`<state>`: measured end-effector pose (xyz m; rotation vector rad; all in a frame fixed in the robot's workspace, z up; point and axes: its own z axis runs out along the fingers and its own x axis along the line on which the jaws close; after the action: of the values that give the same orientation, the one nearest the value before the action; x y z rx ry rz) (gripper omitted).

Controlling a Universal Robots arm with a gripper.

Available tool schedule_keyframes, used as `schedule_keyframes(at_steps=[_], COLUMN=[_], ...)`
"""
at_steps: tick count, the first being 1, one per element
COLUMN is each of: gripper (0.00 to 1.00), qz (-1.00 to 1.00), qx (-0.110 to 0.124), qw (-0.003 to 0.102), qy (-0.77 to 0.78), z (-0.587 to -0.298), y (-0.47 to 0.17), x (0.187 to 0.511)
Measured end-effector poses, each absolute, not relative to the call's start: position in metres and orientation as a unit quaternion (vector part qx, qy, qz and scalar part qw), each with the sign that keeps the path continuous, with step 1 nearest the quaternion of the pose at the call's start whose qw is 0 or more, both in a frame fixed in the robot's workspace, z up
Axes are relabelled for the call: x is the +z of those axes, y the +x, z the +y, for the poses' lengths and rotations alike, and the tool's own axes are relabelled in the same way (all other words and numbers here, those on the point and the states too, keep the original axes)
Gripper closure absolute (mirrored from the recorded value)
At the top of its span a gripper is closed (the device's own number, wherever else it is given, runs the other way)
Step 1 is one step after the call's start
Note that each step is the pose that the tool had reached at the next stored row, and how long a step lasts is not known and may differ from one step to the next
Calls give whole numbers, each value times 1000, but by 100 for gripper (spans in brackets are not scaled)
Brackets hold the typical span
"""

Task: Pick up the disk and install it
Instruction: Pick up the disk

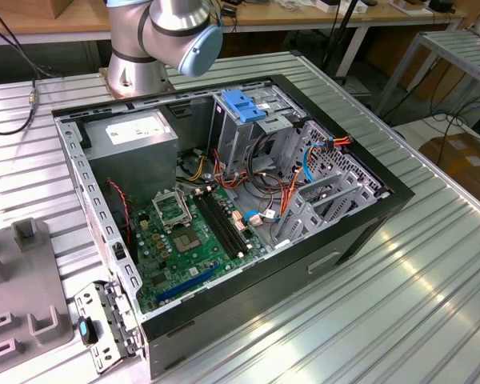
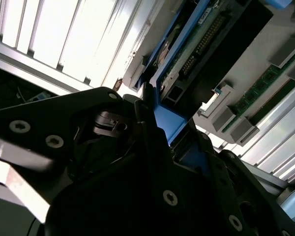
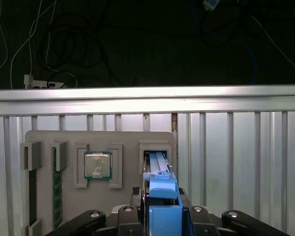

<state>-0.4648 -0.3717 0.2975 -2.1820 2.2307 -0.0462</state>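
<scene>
The gripper (image 3: pixel 163 209) has its fingers (image 2: pixel 140 115) drawn in narrow against the blue end tab (image 3: pixel 163 189) of the disk (image 3: pixel 157 164). The disk stands on edge between them, its far end in a slot of the grey fixture tray (image 3: pixel 132 140). I judge it stiff, fairly heavy, shock-sensitive and slick-shelled, so the plastic tab is the surer hold. The slot walls sit close either side of the disk's far end, leaving room straight out. A processor (image 3: pixel 98 165) lies beside.

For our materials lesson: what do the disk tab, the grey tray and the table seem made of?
Disk tab: blue, matte, moulded look, likely plastic. Tray: even grey, matte, probably plastic. Table: ribbed, bright silver sheen, likely aluminium.
</scene>
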Motion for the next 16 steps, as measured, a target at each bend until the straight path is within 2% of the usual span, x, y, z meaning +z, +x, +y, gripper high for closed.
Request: schedule_keyframes(at_steps=[16], gripper=[63], qz=[707], qx=[-15], qw=[11], qy=[-707], z=[-372], y=[-465], x=[297])
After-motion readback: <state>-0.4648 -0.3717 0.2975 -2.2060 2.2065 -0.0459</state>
